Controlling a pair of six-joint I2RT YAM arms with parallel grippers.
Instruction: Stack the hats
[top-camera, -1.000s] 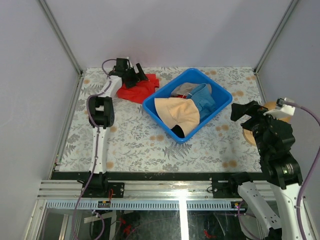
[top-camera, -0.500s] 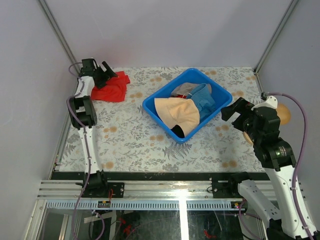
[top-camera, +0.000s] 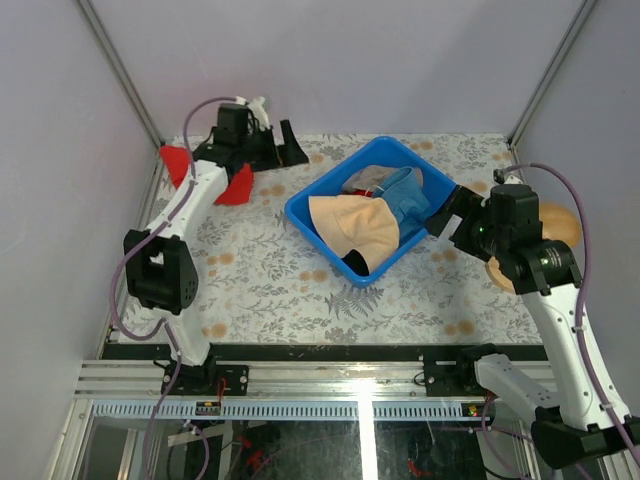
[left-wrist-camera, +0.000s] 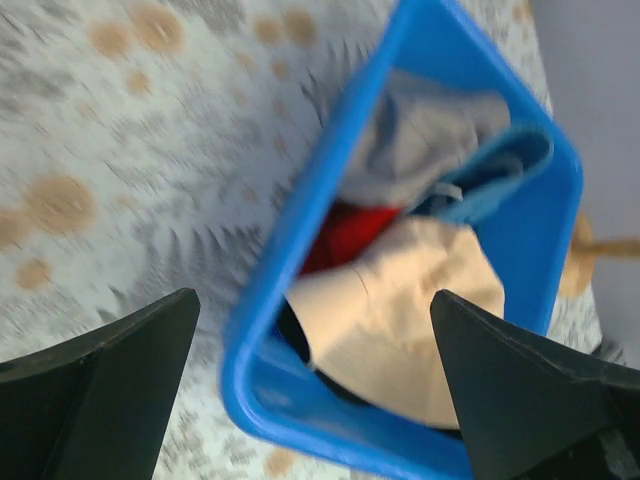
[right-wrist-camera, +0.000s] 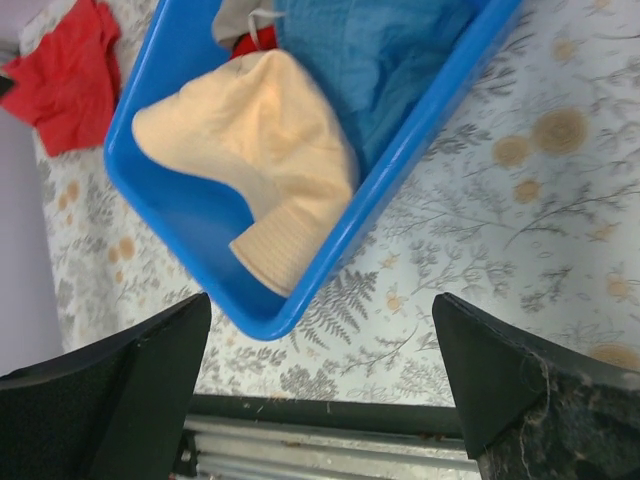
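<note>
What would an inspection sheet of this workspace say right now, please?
Surface: floral-patterned table, flat.
Job's things: peach-beige hat, blue hat, grey-khaki hat and red hat heaped loosely in the blue bin, not stacked.
Clutter: red cloth at far left, partly hidden; wooden stand at right, partly hidden.
Tools: left tool open, empty, over the far-left table; right tool open, empty, by the bin's right side.
Cables: purple cables loop along both arms.
Surroundings: grey walls, metal frame posts.

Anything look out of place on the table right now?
The hats sit jumbled in the blue bin, peach hat on top, not stacked. A red cloth lies crumpled at the far-left corner, partly under the left arm. Nothing looks spilled or damaged.
</note>
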